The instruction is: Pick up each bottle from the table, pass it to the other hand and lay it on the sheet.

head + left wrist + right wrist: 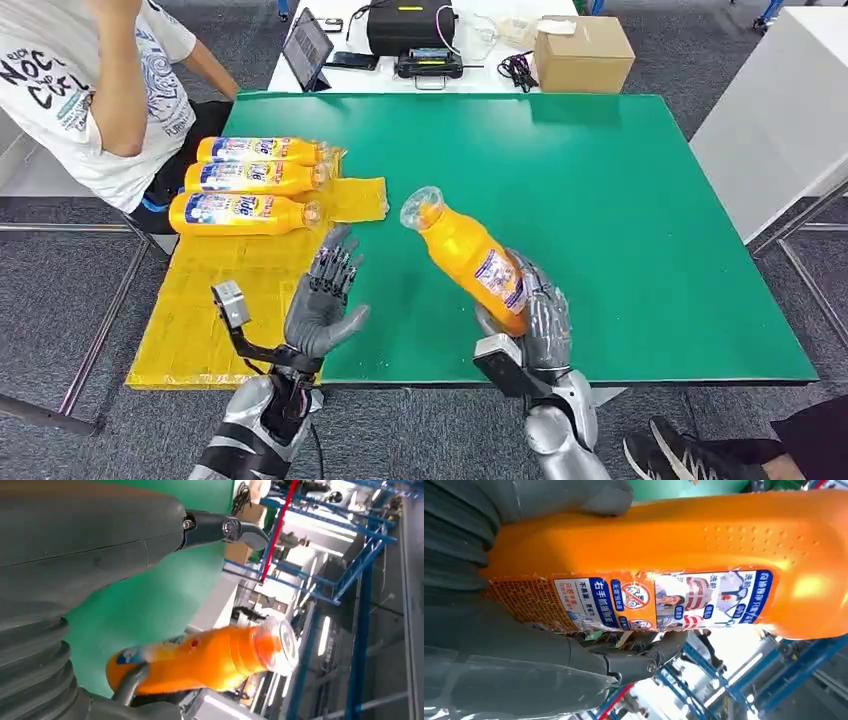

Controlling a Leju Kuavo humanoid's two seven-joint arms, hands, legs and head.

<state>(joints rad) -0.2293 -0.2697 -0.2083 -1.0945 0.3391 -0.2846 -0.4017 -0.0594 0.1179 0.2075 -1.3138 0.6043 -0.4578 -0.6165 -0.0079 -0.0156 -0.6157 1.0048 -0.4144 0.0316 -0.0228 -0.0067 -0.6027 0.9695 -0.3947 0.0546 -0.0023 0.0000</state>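
My right hand point(540, 320) grips the lower body of an orange bottle point(470, 255) with a clear cap, tilted with the cap toward the far left above the green table point(620, 200). In the right wrist view the right hand point(524, 645) wraps the bottle point(704, 550) at its label. My left hand point(325, 300) is open, palm turned toward the bottle, a short gap to its left. The left wrist view looks past the left hand point(85, 545) at the bottle point(210, 657). Three orange bottles point(245, 180) lie side by side on the yellow sheet point(230, 280).
A person in a white T-shirt point(90, 90) sits at the far left by the sheet. Behind the green table stand a tablet point(305, 45), a black device point(410, 30) and a cardboard box point(583, 52). A white cabinet point(780, 110) stands right; a shoe point(680, 450) is on the floor.
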